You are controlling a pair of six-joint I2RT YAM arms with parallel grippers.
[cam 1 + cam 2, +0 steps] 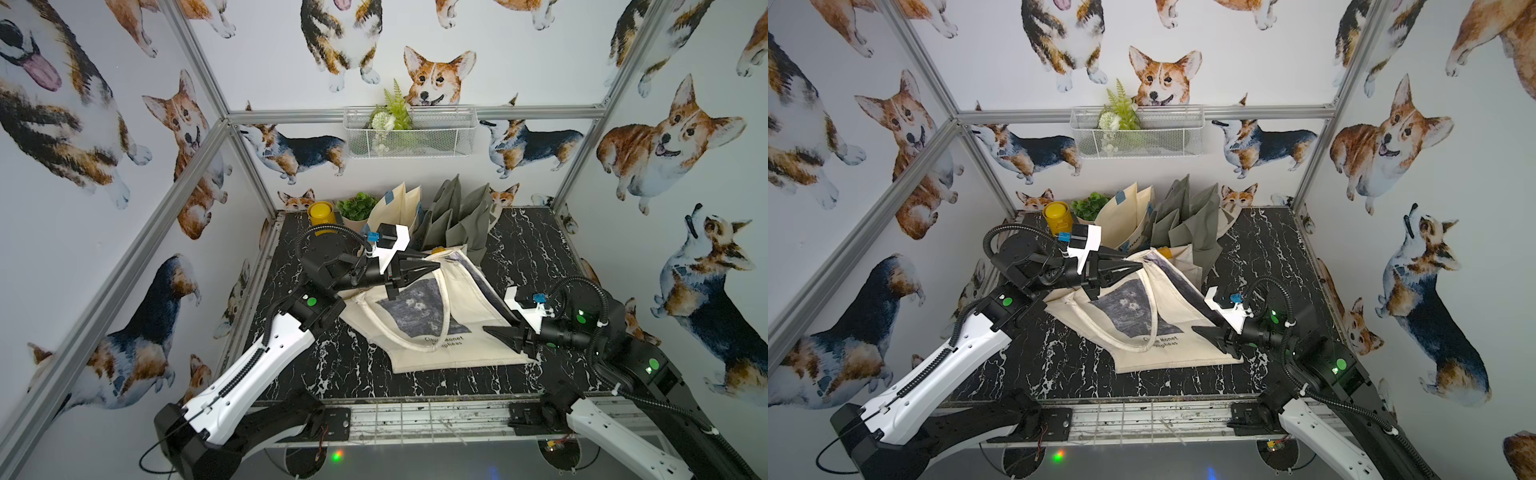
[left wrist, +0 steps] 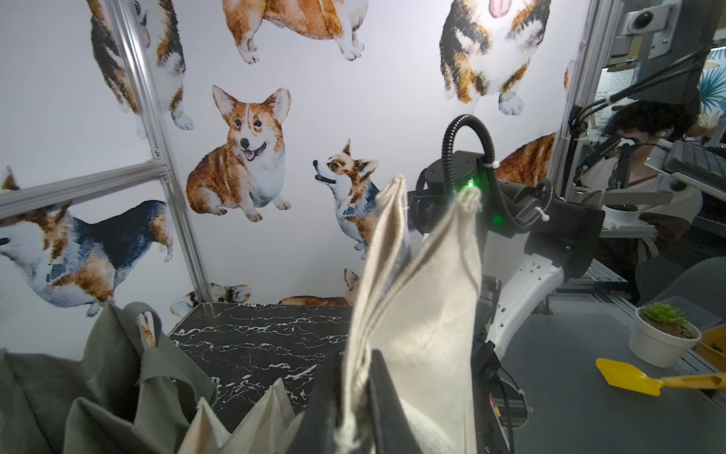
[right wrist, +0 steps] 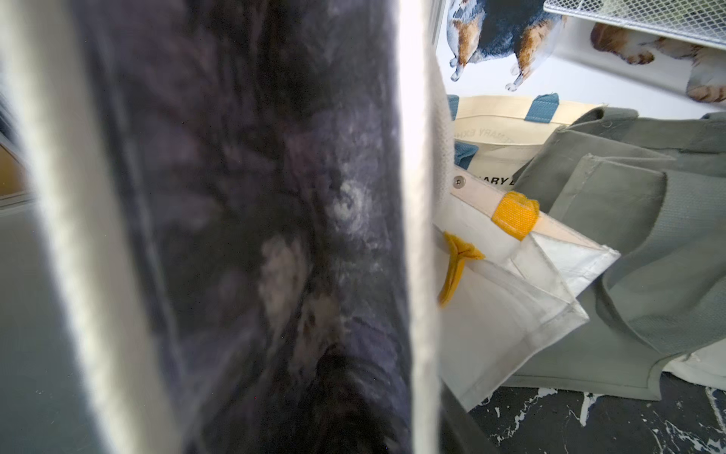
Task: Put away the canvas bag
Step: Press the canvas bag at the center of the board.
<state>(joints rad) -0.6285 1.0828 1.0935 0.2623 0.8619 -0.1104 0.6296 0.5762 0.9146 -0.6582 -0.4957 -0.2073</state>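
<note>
Canvas bag [image 1: 469, 340] cloth is pinched between the closed fingers [image 2: 387, 405] of the left gripper [image 1: 436, 264], which holds one corner raised at centre frame in both top views. The fingers are cut off by the lower edge of the left wrist view.

Right gripper [image 1: 492, 331] sits over the bag's right edge, right of centre. Its fingers do not show in the right wrist view, where the blurred dark print [image 3: 275, 236] fills left and centre, so whether it grips the cloth cannot be told.

The rest of the bag hangs above the table [image 1: 332, 365]. One handle [image 1: 448, 307] loops over the print and covers part of the lettering.

At upper centre, along the back of the table:
- one cream bag with blue tabs [image 1: 395, 203]
- one white bag with yellow tabs [image 3: 510, 283]
- grey-green bags [image 1: 465, 216], their folds too overlapped to count
- one yellow jar [image 1: 321, 212]
- one plant [image 1: 357, 206]

One wire basket [image 1: 409, 137] hangs on the wall above them.
</note>
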